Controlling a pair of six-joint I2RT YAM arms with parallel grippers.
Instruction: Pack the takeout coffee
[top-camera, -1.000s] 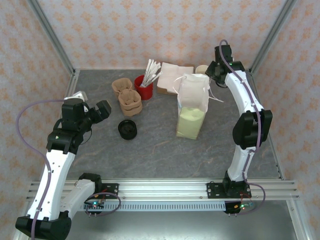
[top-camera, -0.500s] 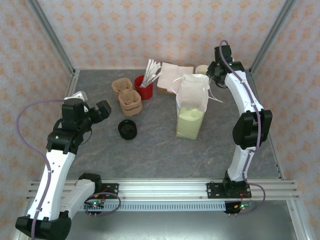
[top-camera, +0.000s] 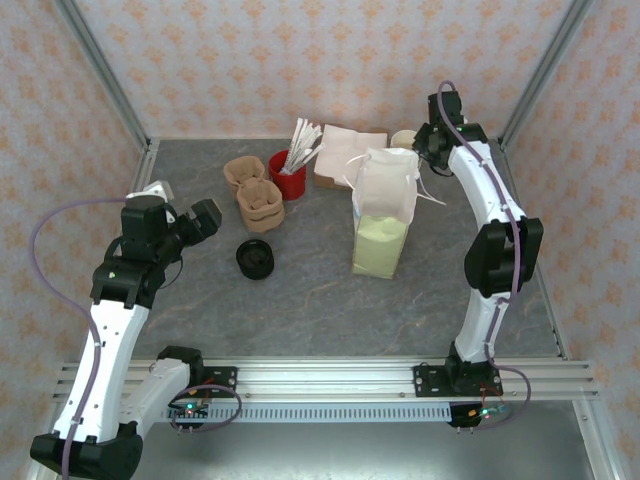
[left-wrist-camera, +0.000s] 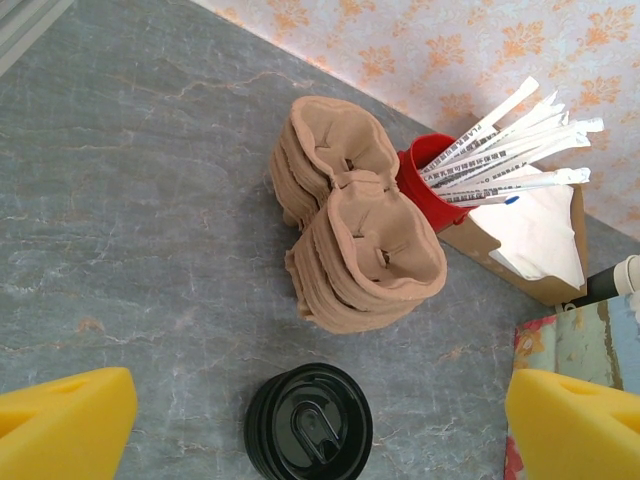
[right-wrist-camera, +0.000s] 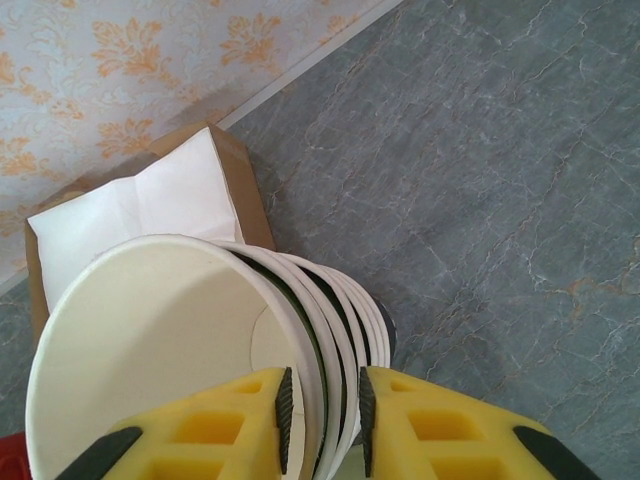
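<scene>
The takeout coffee is out of view as a lidded cup. A stack of lidless cream-rimmed cups stands at the back right. My right gripper straddles its rim, one finger inside the top cup and the other outside, with the pads still closing on the topmost cup walls. In the top view this gripper hangs beside the stack. A stack of black lids lies on the table. My left gripper hovers above it, open wide, with its yellow fingertips far to either side.
A tall white-and-yellow paper bag stands open at centre right. Brown pulp cup carriers sit stacked behind the lids. A red cup of wrapped sticks and a box of napkins stand at the back.
My right gripper's jaws have narrowed towards the cup rims. Both arms have stayed nearly still, and the left gripper is unchanged.
</scene>
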